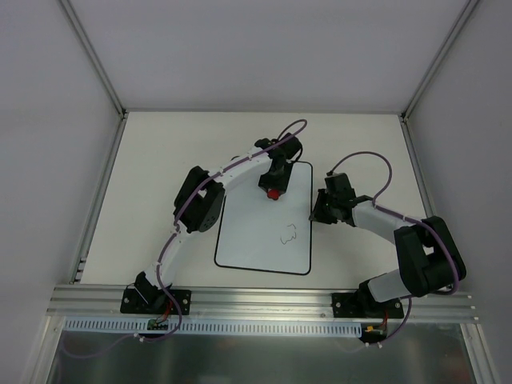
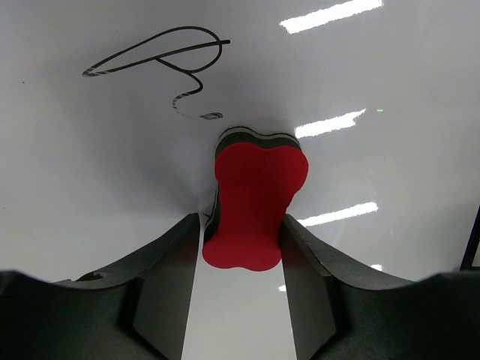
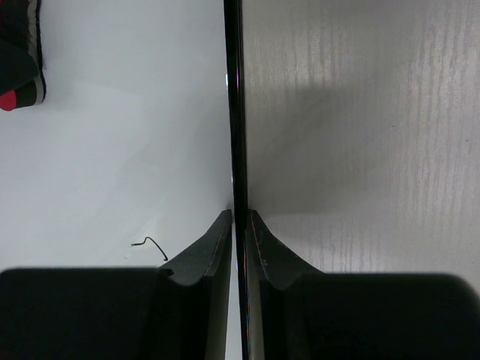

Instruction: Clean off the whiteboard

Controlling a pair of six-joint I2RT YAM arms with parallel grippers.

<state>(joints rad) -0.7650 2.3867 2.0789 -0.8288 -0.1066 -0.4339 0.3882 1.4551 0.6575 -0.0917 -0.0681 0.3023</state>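
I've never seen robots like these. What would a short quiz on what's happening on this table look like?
1. True or false: the whiteboard is already wiped clean.
2. Fill in: the right gripper is pinching the whiteboard's ____.
3. The red eraser sits between the fingers of: A) the left gripper; B) the right gripper; C) neither.
Key: 1 false, a scribble is on it. 2 edge. 3 A.
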